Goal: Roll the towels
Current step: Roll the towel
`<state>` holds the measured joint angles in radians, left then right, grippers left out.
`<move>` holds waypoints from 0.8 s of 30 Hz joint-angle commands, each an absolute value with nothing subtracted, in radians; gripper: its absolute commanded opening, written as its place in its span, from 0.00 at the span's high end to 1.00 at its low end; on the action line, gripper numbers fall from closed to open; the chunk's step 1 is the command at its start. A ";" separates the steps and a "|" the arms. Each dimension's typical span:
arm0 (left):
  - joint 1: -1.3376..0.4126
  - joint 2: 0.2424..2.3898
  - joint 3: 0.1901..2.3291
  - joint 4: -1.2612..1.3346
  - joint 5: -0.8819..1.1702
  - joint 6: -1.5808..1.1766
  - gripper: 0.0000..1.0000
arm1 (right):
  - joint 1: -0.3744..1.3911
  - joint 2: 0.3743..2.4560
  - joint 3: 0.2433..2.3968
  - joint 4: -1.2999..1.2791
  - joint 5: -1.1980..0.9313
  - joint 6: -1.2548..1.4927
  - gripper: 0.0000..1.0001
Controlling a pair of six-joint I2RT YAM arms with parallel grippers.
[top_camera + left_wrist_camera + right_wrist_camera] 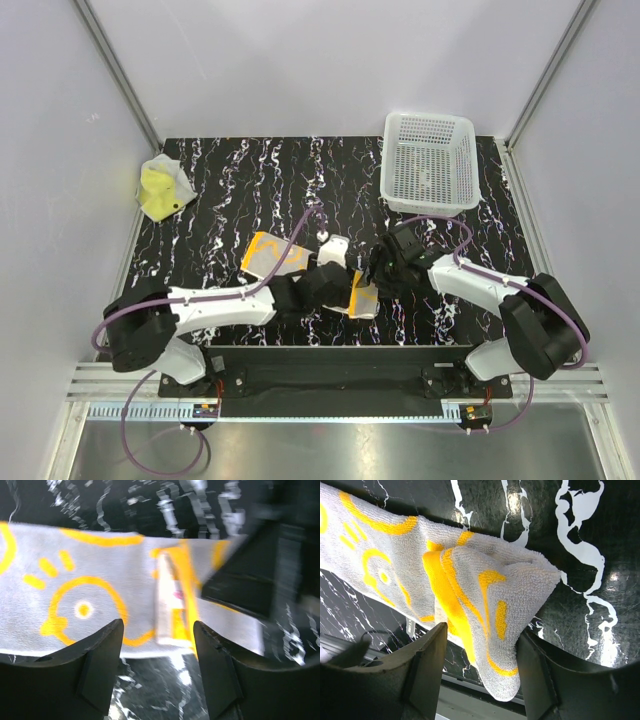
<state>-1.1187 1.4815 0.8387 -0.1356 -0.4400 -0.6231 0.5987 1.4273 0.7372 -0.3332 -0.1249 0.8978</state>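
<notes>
The orange towel [274,254] lies at the table's middle, its right end [364,298] folded over. Its pale side with orange drawings shows in the left wrist view [90,575] and the right wrist view [485,575]. My left gripper [330,285] is open and empty, its fingers [102,650] above the towel. My right gripper [380,278] is open, with the folded end hanging between its fingers [427,665] and touching the right one. The yellow towel [163,187] lies crumpled at the far left.
A white perforated basket [430,160] stands at the back right of the black marbled table [250,180]. Grey walls close in both sides and the back. The table's front edge and a metal rail [330,362] run just below the grippers.
</notes>
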 commanded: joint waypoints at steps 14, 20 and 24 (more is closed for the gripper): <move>-1.457 1.703 1.024 -0.028 -0.738 -0.472 0.27 | 0.607 1.416 0.755 -0.272 -0.167 0.887 0.37; -1.459 1.814 1.113 -0.084 -0.770 -0.480 0.24 | 0.607 1.384 0.739 -0.273 -0.178 0.890 0.37; -1.459 1.868 1.155 -0.138 -0.790 -0.508 0.30 | 0.609 1.371 0.733 -0.273 -0.183 0.893 0.37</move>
